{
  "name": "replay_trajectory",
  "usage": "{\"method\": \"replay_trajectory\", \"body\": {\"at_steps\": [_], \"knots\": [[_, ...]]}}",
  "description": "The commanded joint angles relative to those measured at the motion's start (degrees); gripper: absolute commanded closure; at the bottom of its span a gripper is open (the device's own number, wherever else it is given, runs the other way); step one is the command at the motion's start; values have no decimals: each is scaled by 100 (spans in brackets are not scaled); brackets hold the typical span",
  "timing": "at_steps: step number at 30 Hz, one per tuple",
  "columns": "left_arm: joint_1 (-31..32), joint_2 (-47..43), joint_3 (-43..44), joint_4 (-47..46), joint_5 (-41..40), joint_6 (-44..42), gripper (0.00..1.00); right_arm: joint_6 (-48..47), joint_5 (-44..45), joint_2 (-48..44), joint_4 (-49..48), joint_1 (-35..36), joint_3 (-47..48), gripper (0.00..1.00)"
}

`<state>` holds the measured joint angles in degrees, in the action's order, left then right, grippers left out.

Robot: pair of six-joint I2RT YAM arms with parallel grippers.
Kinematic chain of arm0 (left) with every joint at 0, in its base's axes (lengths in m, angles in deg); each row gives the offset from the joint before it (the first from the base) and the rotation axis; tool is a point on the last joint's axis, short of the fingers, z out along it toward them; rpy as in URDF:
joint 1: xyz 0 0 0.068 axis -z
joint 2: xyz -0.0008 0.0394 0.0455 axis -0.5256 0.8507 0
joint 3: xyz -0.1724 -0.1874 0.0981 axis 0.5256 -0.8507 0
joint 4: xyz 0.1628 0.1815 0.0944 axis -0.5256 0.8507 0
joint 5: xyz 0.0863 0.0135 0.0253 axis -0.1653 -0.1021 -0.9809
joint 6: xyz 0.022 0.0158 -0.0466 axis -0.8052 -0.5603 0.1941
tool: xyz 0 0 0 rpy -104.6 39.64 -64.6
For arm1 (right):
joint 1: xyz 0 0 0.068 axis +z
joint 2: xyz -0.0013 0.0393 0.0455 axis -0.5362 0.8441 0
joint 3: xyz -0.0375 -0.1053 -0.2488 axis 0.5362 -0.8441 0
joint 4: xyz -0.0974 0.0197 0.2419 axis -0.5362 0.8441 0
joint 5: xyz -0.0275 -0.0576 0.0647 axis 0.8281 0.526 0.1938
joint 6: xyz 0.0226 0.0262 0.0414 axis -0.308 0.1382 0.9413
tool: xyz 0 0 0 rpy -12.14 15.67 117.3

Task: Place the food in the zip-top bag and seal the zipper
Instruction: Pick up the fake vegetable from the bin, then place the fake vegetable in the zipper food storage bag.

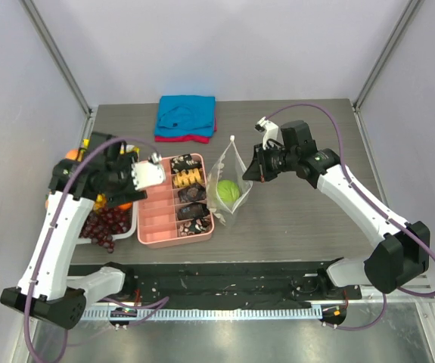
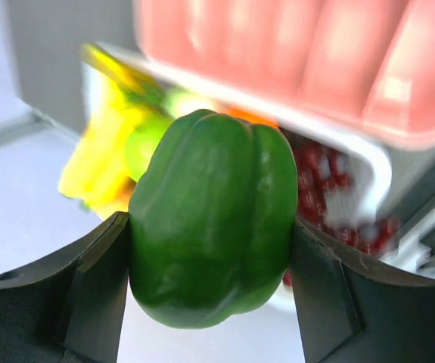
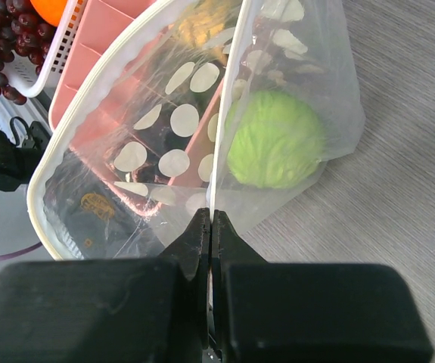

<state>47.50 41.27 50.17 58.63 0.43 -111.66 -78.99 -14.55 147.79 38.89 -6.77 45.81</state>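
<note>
1. Green pepper (image 2: 213, 204) is what my left gripper (image 2: 209, 231) has clamped between its two fingers, one on each side.
2. On the overhead view, the left gripper (image 1: 143, 175) sits over the white basket (image 1: 132, 229) of dark grapes (image 1: 104, 223), left of the pink box.
3. My right gripper (image 3: 211, 227) is pinched together on the top edge of the bag (image 3: 202, 128).
4. That bag (image 1: 228, 185) stands on the table (image 1: 300, 219) just right of the pink box, held up by the right gripper (image 1: 253, 172).
5. Its zipper (image 3: 73, 113) is unsealed and the mouth gapes wide.
6. One pale green lettuce ball (image 3: 275, 140) lies inside at the bottom.
</note>
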Motion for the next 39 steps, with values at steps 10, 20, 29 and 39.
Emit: {"method": "replay_trajectory", "body": {"at_steps": [10,20,29,39], "knots": [[20,901,1723,-2403,4918,6372,58,1192,-802,952,-1375,256,823,99],[766,777,-547,-6643,4624,9468,55,1579,-916,955,-1569,300,745,99],[1076,1243,-907,-5976,3199,9379,54,1684,-644,611,-1306,169,516,99],[1128,1514,-610,-4703,2364,8475,40,1992,-644,497,-1349,19,367,99]]}}
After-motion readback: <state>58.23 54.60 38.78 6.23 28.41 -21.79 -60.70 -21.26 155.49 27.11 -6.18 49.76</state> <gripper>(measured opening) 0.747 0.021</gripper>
